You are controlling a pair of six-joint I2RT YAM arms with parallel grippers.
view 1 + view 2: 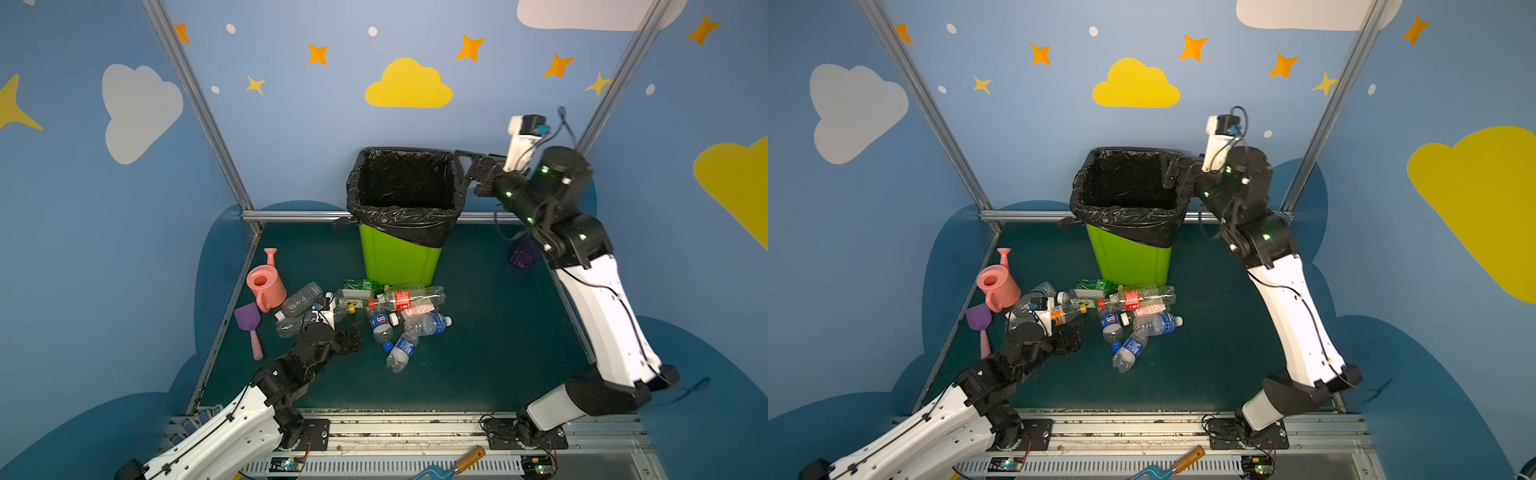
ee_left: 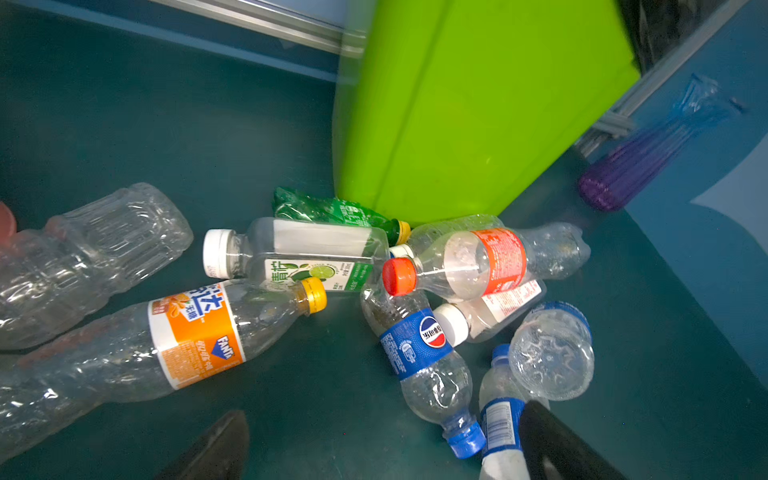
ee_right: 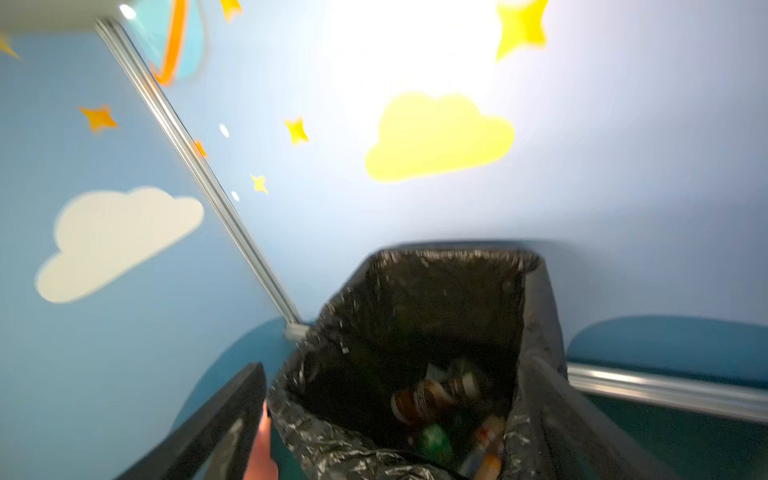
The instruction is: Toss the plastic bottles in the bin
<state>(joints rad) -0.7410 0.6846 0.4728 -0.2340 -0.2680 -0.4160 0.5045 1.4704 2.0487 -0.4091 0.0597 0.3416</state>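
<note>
The lime-green bin (image 1: 399, 259) (image 1: 1129, 262) with a black liner stands at the back of the mat. Several plastic bottles (image 1: 395, 307) (image 1: 1129, 307) lie heaped in front of it. My left gripper (image 1: 353, 334) (image 1: 1071, 336) (image 2: 386, 428) hangs open over the heap's near edge, holding nothing. A Pepsi bottle (image 2: 419, 353) points its cap between the jaws. A Fanta bottle (image 2: 195, 336) lies off to one side. My right gripper (image 1: 469, 170) (image 1: 1173, 170) (image 3: 395, 368) is open and empty at the bin's right rim. Brown and green bottles (image 3: 419, 399) lie inside the bin (image 3: 415, 311).
A pink watering can (image 1: 266, 284) and a purple toy shovel (image 1: 249, 320) sit left of the heap. A purple ribbed vase (image 1: 521, 253) (image 2: 623, 170) stands right of the bin, behind my right arm. Aluminium frame posts bound the mat. A wooden-handled tool (image 1: 457, 461) lies on the front rail.
</note>
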